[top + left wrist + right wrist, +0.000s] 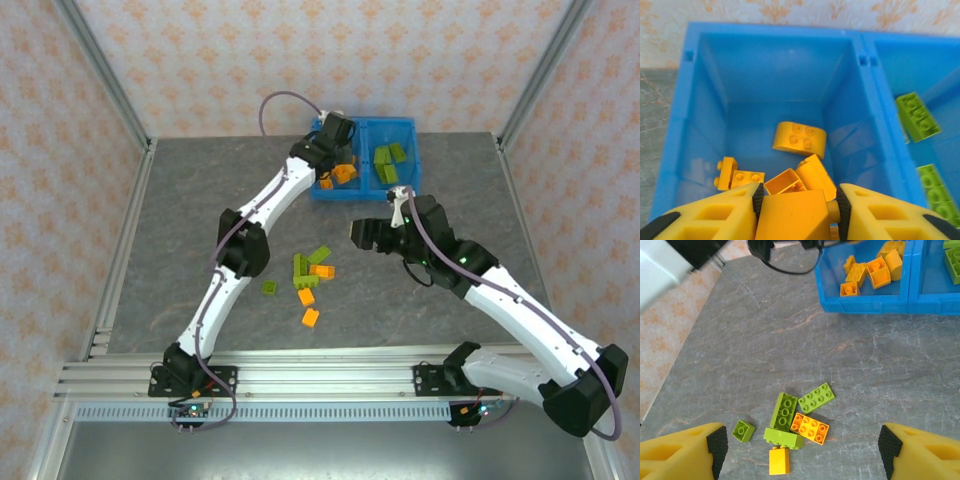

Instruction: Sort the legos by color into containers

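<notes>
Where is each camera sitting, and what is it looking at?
Top camera: above and behind the arms, looking down at the grey table; left arm and right arm show whole, blue bin far off.
Left wrist camera: on the left arm, looking down into the bin's left compartment; the left gripper shows, opening around an orange brick.
Right wrist camera: on the right arm, looking across the loose bricks toward the bin; the open right gripper shows.
Shared: both wrist cameras see the orange bricks in the bin.

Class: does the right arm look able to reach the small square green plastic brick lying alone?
Probably yes: the right tool hangs open above the table, nothing covering the small square green plastic brick.
</notes>
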Controlling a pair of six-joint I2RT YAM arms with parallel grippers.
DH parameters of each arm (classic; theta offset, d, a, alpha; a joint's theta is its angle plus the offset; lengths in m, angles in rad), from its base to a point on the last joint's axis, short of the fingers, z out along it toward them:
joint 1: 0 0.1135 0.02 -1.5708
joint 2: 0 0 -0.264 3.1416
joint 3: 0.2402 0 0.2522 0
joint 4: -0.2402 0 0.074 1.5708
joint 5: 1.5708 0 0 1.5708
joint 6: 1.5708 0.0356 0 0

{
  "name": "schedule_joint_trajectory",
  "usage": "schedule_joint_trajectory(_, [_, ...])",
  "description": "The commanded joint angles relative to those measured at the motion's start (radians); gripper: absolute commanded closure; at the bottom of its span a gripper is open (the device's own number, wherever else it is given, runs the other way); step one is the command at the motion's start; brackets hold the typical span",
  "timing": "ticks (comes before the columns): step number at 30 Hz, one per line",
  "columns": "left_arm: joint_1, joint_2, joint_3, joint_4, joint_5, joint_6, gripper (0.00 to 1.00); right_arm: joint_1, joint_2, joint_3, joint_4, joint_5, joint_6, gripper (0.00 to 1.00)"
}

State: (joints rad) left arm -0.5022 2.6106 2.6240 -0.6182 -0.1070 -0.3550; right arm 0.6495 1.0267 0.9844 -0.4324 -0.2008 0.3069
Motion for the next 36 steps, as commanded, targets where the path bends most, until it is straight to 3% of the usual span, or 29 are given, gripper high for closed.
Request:
schedule_joint_trajectory(1, [-0.004, -0.034, 0.064, -0.010, -0.055, 0.015, 0.48, 0.002, -0.025, -0.016, -0.001, 0.034, 0.020, 0.19])
schedule_joint_trajectory(5, [-0.003, -0.068, 0.064, -0.023, -0.056, 0.009, 0.40, 0.001, -0.036, -0.024, -0.007, 0.053, 0.009, 0.19])
schedule_joint_trajectory(12, [-0.003, -0.279, 0.017, -0.113, 0.019, -0.009, 0.37, 0.004, 0.017, -0.018, -0.049, 0.068, -0.046, 0.20])
schedule_joint_trajectory(14, [-0.002, -0.412, -0.113, -0.084, 0.036, 0.007, 0.36, 0.011, 0.045, -0.020, -0.049, 0.040, -0.070, 0.20])
schedule_joint_trajectory(18, [0.001, -0.772, -0.555, 0.125, 0.060, 0.086, 0.31, 0.084, 0.124, -0.024, -0.043, -0.003, -0.199, 0.20])
schedule_joint_trajectory(24, [0.010, -1.242, -1.060, 0.262, 0.076, 0.349, 0.19, 0.194, 0.374, 0.093, -0.097, -0.150, -0.344, 0.20])
schedule_joint_trajectory(27, [0.010, -1.455, -1.263, 0.230, 0.131, 0.535, 0.07, 0.297, 0.476, 0.124, -0.085, -0.210, -0.554, 0.20])
schedule_joint_trajectory(28, [0.011, -1.528, -1.322, 0.197, 0.180, 0.630, 0.01, 0.315, 0.496, 0.111, -0.035, -0.201, -0.607, 0.19])
schedule_joint_trajectory(32, [0.011, -1.772, -1.523, -0.015, 0.352, 1.020, 0.00, 0.317, 0.543, 0.036, 0.168, -0.212, -0.761, 0.18])
schedule_joint_trajectory(34, [0.010, -1.846, -1.598, -0.143, 0.358, 1.148, 0.00, 0.316, 0.583, 0.044, 0.181, -0.195, -0.841, 0.17])
schedule_joint_trajectory(36, [0.011, -1.897, -1.652, -0.248, 0.327, 1.192, 0.00, 0.309, 0.636, 0.076, 0.139, -0.184, -0.914, 0.17])
